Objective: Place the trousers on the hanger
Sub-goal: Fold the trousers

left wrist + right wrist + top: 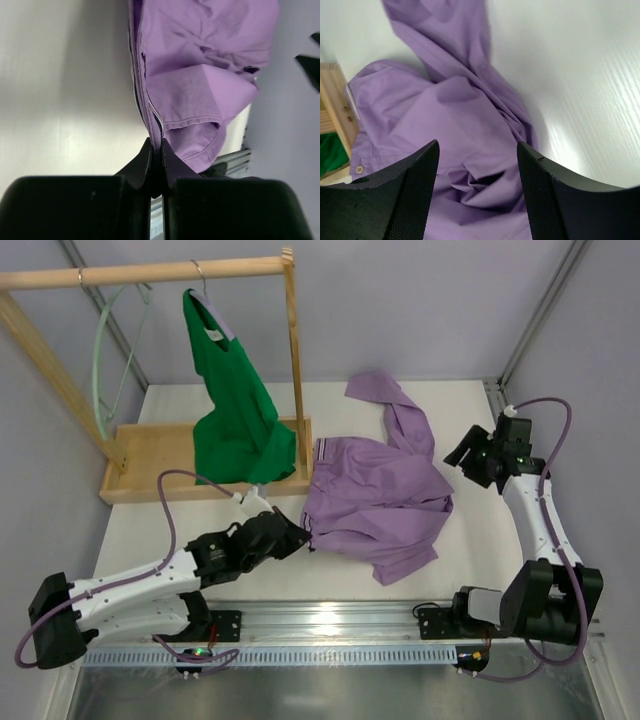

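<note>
The lilac trousers [380, 495] lie crumpled on the white table, one leg trailing toward the back. My left gripper [300, 536] is shut on the waistband edge at their near-left corner; in the left wrist view the fabric [200, 75] runs straight into the closed tips [156, 146]. My right gripper [462, 458] hovers open over the right side of the trousers, with folded purple cloth [450, 110] showing between its fingers [477, 150], touching nothing. The pale mint hanger [96, 365] hangs from the left end of the wooden rail.
A wooden rack stands at the back left, with a rail [140, 275], a post [296, 370] and a base tray [150, 455]. A bright green top [235, 410] hangs from it on a metal-hooked hanger. An aluminium rail [330, 620] runs along the near edge.
</note>
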